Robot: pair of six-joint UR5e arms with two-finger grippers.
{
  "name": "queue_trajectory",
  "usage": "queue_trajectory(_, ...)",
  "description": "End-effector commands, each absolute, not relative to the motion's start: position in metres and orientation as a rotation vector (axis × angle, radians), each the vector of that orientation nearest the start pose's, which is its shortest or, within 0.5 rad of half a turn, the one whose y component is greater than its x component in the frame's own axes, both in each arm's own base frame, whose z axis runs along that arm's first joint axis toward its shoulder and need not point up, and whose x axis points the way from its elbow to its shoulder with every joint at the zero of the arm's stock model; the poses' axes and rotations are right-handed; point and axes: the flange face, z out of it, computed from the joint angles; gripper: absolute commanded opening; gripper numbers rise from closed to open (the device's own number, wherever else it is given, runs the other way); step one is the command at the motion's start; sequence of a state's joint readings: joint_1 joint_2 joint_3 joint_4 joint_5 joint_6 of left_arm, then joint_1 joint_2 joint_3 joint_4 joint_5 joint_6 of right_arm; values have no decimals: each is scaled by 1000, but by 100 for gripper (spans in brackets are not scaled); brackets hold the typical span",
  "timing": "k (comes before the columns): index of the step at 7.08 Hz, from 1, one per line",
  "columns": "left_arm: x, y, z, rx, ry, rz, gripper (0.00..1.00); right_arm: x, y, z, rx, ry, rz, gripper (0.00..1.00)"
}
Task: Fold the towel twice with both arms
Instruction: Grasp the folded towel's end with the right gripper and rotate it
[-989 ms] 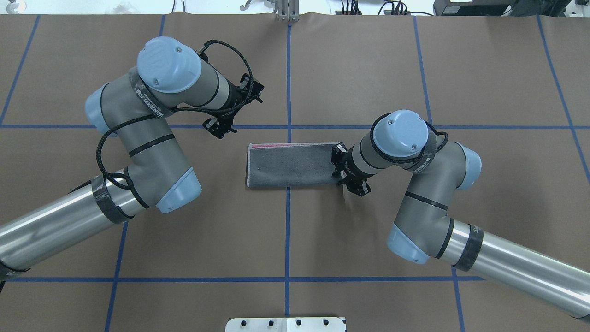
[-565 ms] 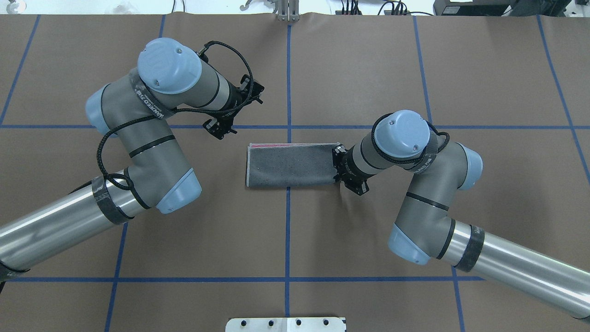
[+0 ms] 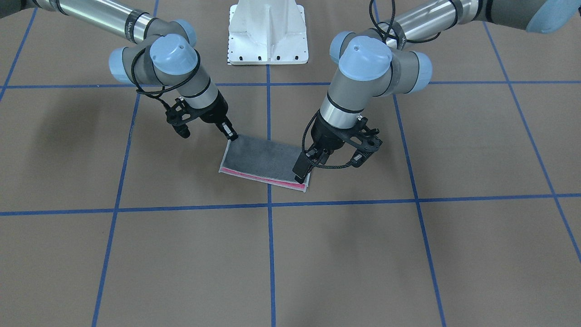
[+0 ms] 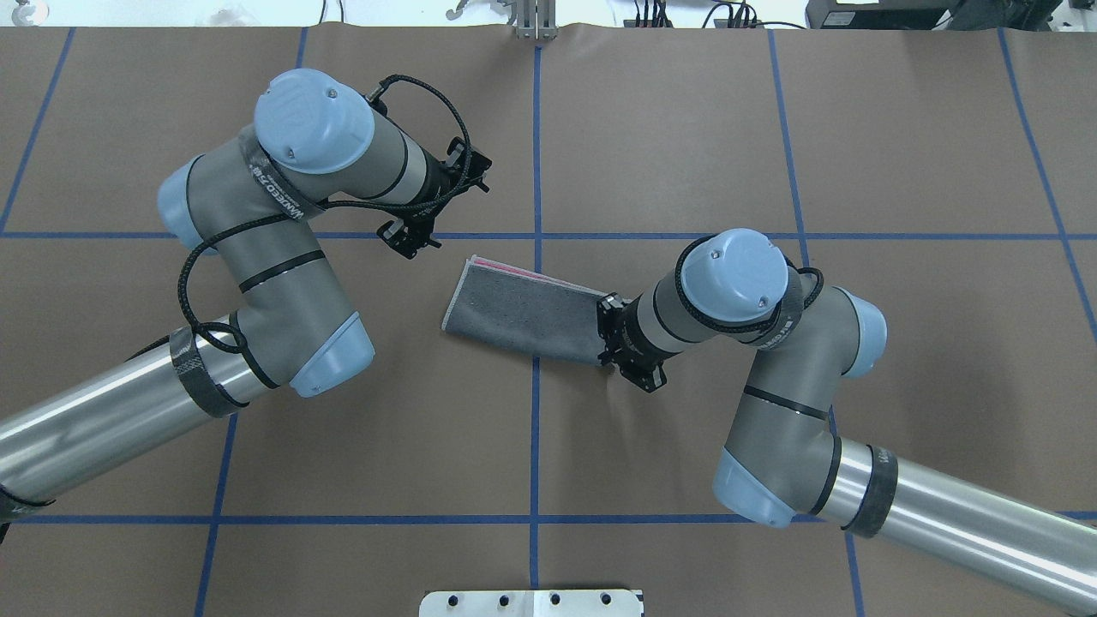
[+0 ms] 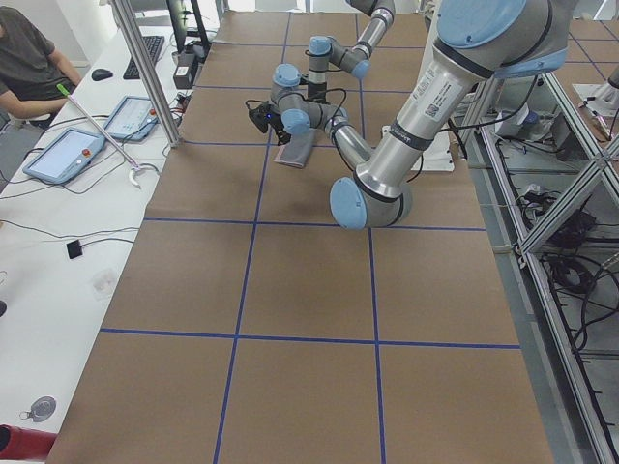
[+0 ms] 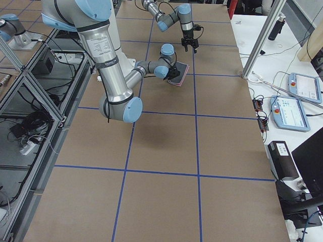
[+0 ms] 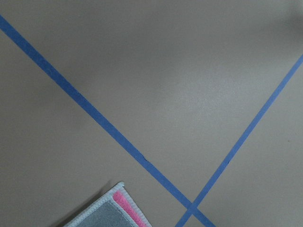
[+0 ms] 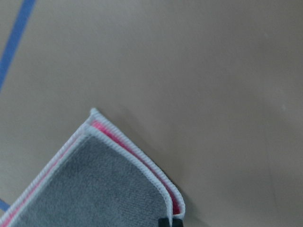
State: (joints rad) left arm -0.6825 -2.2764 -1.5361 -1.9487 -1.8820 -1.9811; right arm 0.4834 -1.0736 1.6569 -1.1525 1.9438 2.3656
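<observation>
The half-folded towel lies mid-surface, skewed. The right hand pinches its 3 o'clock edge; the left hand hovers released at 10 o'clock. Better to lift slowly, keeping layers aligned.

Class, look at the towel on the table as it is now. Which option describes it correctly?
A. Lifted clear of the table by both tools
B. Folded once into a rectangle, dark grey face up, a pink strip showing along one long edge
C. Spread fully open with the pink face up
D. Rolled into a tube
B: the towel lies flat as a grey rectangle on the table, with pink peeking out along one long edge.
</observation>
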Motion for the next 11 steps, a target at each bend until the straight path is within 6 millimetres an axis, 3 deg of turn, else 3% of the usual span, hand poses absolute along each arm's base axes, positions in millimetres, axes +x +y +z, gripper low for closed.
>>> queue_trajectory(1,490,-530,203,-146,1102,-822,100,-555,-348,260,-573,-974,932,0)
queue_trajectory(3,490,-529,202,-148,1104,-825,100,-571,-323,243,-590,-960,892,0)
queue_trajectory(5,490,-529,203,-148,1102,-826,100,-573,-305,231,-607,-971,860,0)
queue_trajectory(6,489,-529,202,-149,1105,-826,100,-581,-292,225,-624,-969,854,5)
queue_trajectory(7,489,-529,202,-149,1105,-826,100,-582,-290,226,-617,-970,854,99)
queue_trajectory(8,489,-526,198,-150,1112,-820,100,-578,-295,226,-608,-977,852,100)
queue_trajectory(9,489,-512,195,-156,1125,-804,100,-553,-326,230,-593,-994,891,100)
queue_trajectory(11,492,-424,207,-184,1160,-796,100,-494,-401,248,-536,-1016,904,100)
